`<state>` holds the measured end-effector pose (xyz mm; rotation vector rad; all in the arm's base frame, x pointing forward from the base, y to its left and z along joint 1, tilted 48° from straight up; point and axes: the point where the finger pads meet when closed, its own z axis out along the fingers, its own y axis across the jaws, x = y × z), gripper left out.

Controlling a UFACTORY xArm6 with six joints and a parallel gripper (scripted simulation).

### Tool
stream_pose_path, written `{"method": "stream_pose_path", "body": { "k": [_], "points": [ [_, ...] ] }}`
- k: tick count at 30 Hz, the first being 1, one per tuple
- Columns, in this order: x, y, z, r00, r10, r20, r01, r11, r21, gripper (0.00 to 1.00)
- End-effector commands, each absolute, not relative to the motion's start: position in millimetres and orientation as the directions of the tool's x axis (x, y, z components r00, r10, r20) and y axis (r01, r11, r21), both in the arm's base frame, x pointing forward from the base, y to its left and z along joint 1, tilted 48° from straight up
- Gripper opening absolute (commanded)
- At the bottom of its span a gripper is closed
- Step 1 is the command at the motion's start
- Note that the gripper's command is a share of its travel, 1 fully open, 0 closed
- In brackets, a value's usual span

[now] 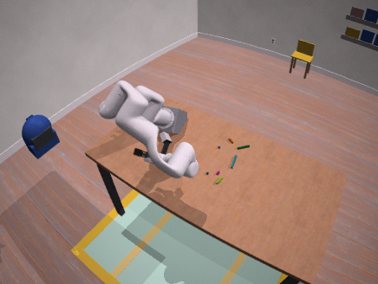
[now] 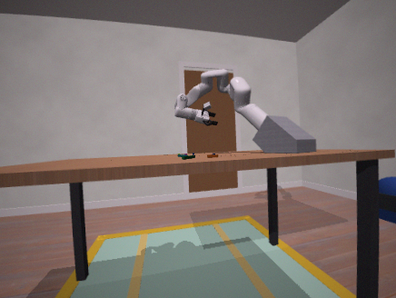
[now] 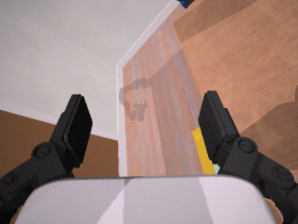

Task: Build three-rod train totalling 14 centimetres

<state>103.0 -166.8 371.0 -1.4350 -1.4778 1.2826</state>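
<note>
Several small rods lie loose and apart near the middle of the table. In the top view I see an orange rod (image 1: 231, 140), a green rod (image 1: 243, 147), a turquoise rod (image 1: 234, 162), a lime rod (image 1: 219, 180), a magenta rod (image 1: 218, 172) and two tiny blue rods (image 1: 218, 147) (image 1: 207, 173). My gripper (image 1: 139, 152) (image 2: 211, 119) is open and empty. It hangs high above the table, away from the rods, near the table's edge. In the wrist view the open fingers frame only floor and wall; no rod shows there.
The arm's grey base block (image 1: 177, 120) stands at the table's back edge. A blue object (image 1: 39, 135) sits on the floor to the left. A yellow chair (image 1: 303, 56) stands far back. A yellow-edged mat (image 1: 173, 247) lies under the table's front.
</note>
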Motion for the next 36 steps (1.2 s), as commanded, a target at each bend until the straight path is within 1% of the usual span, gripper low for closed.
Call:
{"method": "stream_pose_path", "body": {
  "k": [1,21,24,32,34,36],
  "points": [
    [103,-167,371,-0.141,0.978,-0.15,0.287,-0.105,-0.952,1.0],
    [104,-168,370,-0.152,0.978,-0.14,0.291,-0.091,-0.952,1.0],
    [109,-174,363,-0.195,0.975,-0.104,0.302,-0.041,-0.953,1.0],
    [135,-197,333,-0.412,0.909,0.068,0.297,0.204,-0.933,1.0],
    [135,-197,333,-0.412,0.909,0.068,0.297,0.204,-0.933,1.0],
    [147,-206,322,-0.499,0.856,0.135,0.267,0.3,-0.916,1.0]
  ]
}}
